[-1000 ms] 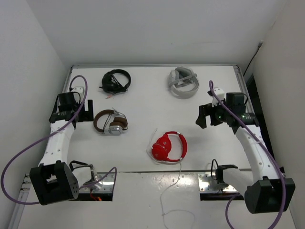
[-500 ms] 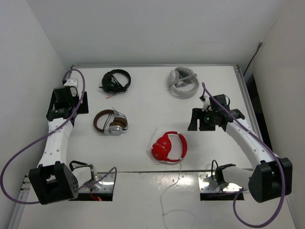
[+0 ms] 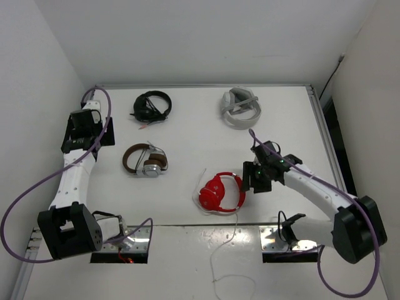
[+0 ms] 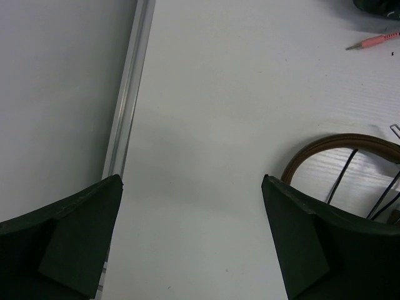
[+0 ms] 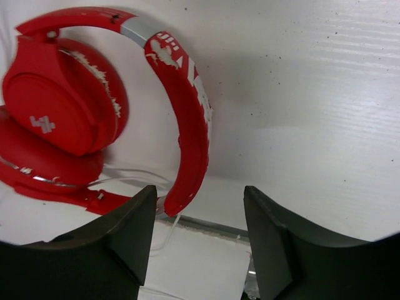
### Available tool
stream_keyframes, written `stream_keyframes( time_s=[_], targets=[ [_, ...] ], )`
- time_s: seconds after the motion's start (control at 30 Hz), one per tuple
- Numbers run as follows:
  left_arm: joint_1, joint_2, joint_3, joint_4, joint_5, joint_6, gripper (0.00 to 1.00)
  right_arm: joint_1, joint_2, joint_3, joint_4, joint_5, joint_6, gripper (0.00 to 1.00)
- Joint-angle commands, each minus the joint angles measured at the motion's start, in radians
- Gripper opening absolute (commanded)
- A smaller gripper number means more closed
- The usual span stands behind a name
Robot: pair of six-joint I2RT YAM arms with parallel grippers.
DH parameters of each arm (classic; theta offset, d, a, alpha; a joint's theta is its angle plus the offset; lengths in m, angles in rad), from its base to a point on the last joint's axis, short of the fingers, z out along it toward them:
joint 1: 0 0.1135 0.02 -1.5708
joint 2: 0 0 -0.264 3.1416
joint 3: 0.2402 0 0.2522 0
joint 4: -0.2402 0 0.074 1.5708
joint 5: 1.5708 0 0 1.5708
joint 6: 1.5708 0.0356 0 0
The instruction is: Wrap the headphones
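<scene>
The red headphones lie flat near the table's front middle, earcups folded in, and their thin white cable trails off the front edge. In the right wrist view the red headband and an earcup fill the left side. My right gripper is open and empty just right of the headband; in its wrist view the headband's end lies between the jaws. My left gripper is open and empty at the far left, away from the red headphones; its wrist view shows bare table.
Brown-and-silver headphones lie left of centre; their band shows in the left wrist view. Black headphones and grey-white headphones lie at the back. A metal rail borders the table's left edge. Mounting plates sit at the front.
My right gripper has swung left and toward the front, from the right side to just beside the red headband. My left gripper has moved slightly back along the left edge.
</scene>
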Motion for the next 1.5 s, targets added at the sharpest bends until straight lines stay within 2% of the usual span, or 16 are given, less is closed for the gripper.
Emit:
stream_keyframes(
  time_s=[0.0, 0.2, 0.73, 0.83, 0.87, 0.9, 0.97, 1.13, 1.27, 1.33, 1.47],
  targets=[
    [0.011, 0.01, 0.035, 0.057, -0.009, -0.01, 1.0, 0.028, 0.057, 0.023, 0.05, 0.051, 0.034, 0.59],
    [0.022, 0.019, 0.001, 0.081, -0.028, -0.001, 1.0, 0.051, 0.137, 0.032, 0.061, 0.092, 0.034, 0.64],
    [0.076, 0.019, -0.068, 0.14, -0.018, 0.009, 1.0, 0.118, 0.244, 0.032, 0.119, 0.192, 0.074, 0.64],
    [0.087, 0.019, -0.077, 0.149, -0.009, 0.009, 1.0, 0.127, 0.267, 0.032, 0.147, 0.192, 0.085, 0.59],
    [0.087, 0.019, -0.077, 0.149, -0.009, 0.009, 1.0, 0.128, 0.268, 0.032, 0.147, 0.201, 0.094, 0.55],
    [0.087, 0.019, -0.077, 0.149, -0.009, 0.009, 1.0, 0.138, 0.268, 0.032, 0.156, 0.201, 0.094, 0.47],
    [0.087, 0.019, -0.077, 0.149, -0.009, 0.009, 1.0, 0.138, 0.278, 0.032, 0.156, 0.201, 0.094, 0.43],
    [0.087, 0.019, -0.086, 0.149, 0.0, 0.009, 1.0, 0.128, 0.287, 0.032, 0.204, 0.21, 0.083, 0.38],
    [0.087, 0.019, -0.095, 0.149, 0.0, 0.009, 1.0, 0.128, 0.278, 0.014, 0.224, 0.189, 0.083, 0.38],
    [0.087, 0.019, -0.095, 0.149, 0.0, 0.009, 1.0, 0.128, 0.278, 0.014, 0.224, 0.189, 0.083, 0.41],
    [0.087, 0.019, -0.095, 0.149, 0.0, 0.009, 1.0, 0.147, 0.269, 0.004, 0.233, 0.177, 0.083, 0.39]
  ],
)
